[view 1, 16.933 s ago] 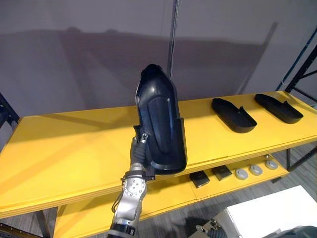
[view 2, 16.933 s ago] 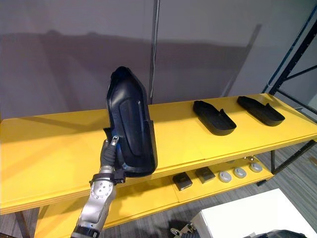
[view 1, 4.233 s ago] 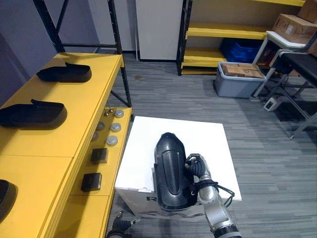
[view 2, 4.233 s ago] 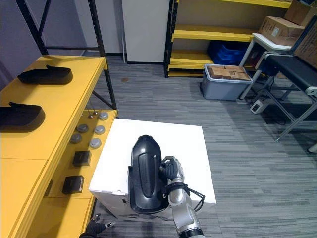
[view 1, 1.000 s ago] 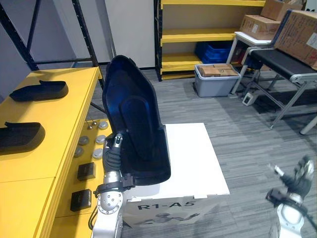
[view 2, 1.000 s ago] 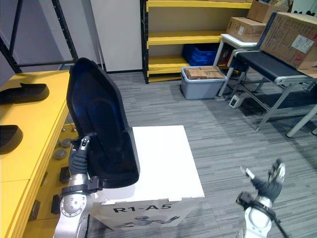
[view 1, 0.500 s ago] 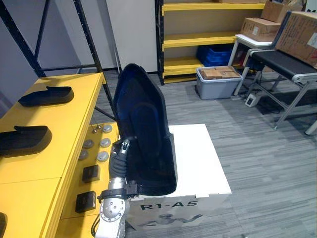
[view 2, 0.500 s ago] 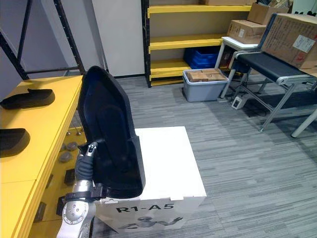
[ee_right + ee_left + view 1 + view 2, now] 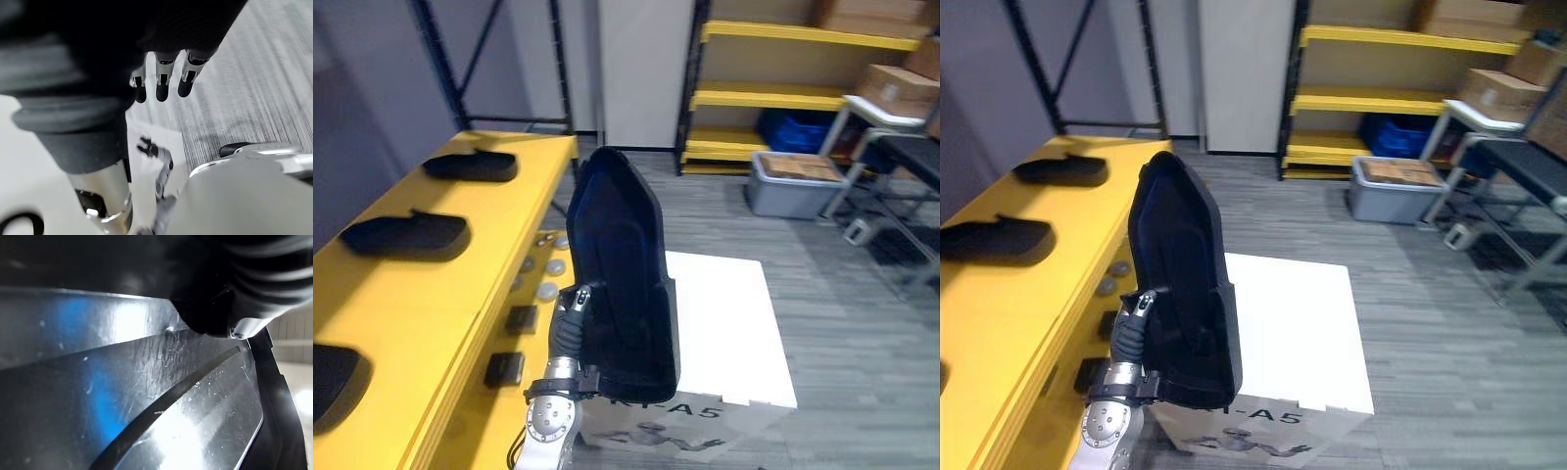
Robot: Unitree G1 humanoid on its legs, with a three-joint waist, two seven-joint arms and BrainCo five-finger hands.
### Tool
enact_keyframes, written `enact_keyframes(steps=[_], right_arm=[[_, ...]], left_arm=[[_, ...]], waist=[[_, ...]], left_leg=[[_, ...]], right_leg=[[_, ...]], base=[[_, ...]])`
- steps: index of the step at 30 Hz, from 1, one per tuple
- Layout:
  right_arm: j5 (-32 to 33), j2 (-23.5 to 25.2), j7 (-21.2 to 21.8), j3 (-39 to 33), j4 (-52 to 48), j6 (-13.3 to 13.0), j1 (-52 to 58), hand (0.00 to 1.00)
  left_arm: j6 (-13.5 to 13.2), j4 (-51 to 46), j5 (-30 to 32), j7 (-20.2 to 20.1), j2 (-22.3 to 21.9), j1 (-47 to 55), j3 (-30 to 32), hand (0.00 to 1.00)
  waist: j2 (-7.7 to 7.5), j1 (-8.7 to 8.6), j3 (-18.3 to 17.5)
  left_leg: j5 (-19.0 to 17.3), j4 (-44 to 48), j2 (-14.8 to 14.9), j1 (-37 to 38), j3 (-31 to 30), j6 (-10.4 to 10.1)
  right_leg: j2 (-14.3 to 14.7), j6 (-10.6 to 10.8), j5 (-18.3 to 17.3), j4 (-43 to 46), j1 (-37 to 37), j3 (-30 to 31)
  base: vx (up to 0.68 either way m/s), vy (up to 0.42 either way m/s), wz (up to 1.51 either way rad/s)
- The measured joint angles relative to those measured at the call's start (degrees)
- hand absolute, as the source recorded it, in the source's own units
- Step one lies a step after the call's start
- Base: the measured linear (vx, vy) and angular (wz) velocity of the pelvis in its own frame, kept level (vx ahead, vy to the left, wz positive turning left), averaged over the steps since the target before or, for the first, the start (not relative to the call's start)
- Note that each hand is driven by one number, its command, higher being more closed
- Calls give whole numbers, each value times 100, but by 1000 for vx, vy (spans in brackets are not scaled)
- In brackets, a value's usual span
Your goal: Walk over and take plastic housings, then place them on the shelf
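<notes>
Black housing (image 9: pixel 622 264) upright, left hand (image 9: pixel 570 328) fingers clenched on edge; right hand (image 9: pixel 165 74) fingers slack, empty. Carry step; next: turn toward shelf (image 9: pixel 431 294) at 9 o'clock.

Yellow shelf (image 9: pixel 460 289) carries three black housings (image 9: pixel 406 235); white box (image 9: pixel 724 313) on floor (image 9: pixel 832 294)

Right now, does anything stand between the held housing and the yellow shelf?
Nothing visible does. The left hand grips the plastic housing upright by the white box, beside the yellow shelf; bare top lies between the other housings there.
</notes>
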Motion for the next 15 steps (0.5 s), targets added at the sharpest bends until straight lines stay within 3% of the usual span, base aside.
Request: enact_keyframes(steps=[1,2,3,4,5,7,9,10,11,12,15], right_arm=[[0,-16,-16,52,1,-3,-64,0],[-8,-56,-47,83,28,-4,-229,0],[-84,-31,-97,81,35,3,-378,0],[-118,-28,-115,83,25,4,-488,0],[-123,-30,-117,83,23,4,-537,0],[-123,-52,-152,84,12,5,-434,0],[-123,-72,-191,76,44,6,-397,0],[-123,-85,-212,71,57,6,-380,0],[-111,-124,-218,34,61,5,-389,0],[-119,-38,-242,13,171,17,-481,0],[-122,140,-236,51,244,13,-547,0]], left_arm=[[0,-5,-11,15,-1,-26,-10,100],[2,-22,-30,18,-10,-110,-51,100],[-7,-65,-76,19,8,-172,-76,100],[-2,-65,-111,16,-8,-231,-83,100],[-2,-64,-116,12,-32,-239,-127,100],[-13,-17,-221,13,-41,-356,-339,100],[-138,107,-218,4,-56,-628,-533,100],[-163,178,-217,16,-99,-752,-589,100],[-176,245,-215,17,-147,-846,-607,100],[-179,406,-213,39,-122,-1047,-592,100],[-164,489,-94,255,-60,-1110,-473,100]], waist=[[0,25,21],[22,76,104],[-3,87,173],[19,82,220],[-16,72,252],[-4,6,201],[69,-164,143],[176,-258,72],[283,-295,12],[200,-329,4],[76,-329,19]], left_leg=[[69,14,-30,-115,-35,-40],[90,-65,34,-299,237,-224],[-49,275,306,-625,1050,11],[-284,851,536,-882,1715,113],[-414,1204,669,-975,2048,156],[-717,2190,1094,-918,3041,470],[-881,2177,1357,-536,3742,448],[-738,1635,1392,-263,3858,331],[-791,1139,1281,-116,3717,17],[-654,716,1000,-45,3619,67],[-674,701,645,9,3337,219]], right_leg=[[-24,-22,-15,41,-62,-126],[-87,-59,-19,49,-113,-451],[-150,-106,-14,110,-219,-763],[-233,-107,-14,159,-216,-982],[-288,-106,-14,169,-187,-1116],[-574,-69,-28,144,19,-1757],[-795,21,1,106,163,-2260],[-811,163,55,93,209,-2431],[-807,266,102,87,202,-2537],[-922,287,258,-12,241,-2661],[-1186,289,406,-67,511,-2720]], base=[[-139,-21,120],[-176,0,126],[-193,14,144],[-133,34,116],[-55,63,111],[-50,119,132],[-19,265,150],[35,328,134],[57,311,95],[38,247,75],[64,252,63]])
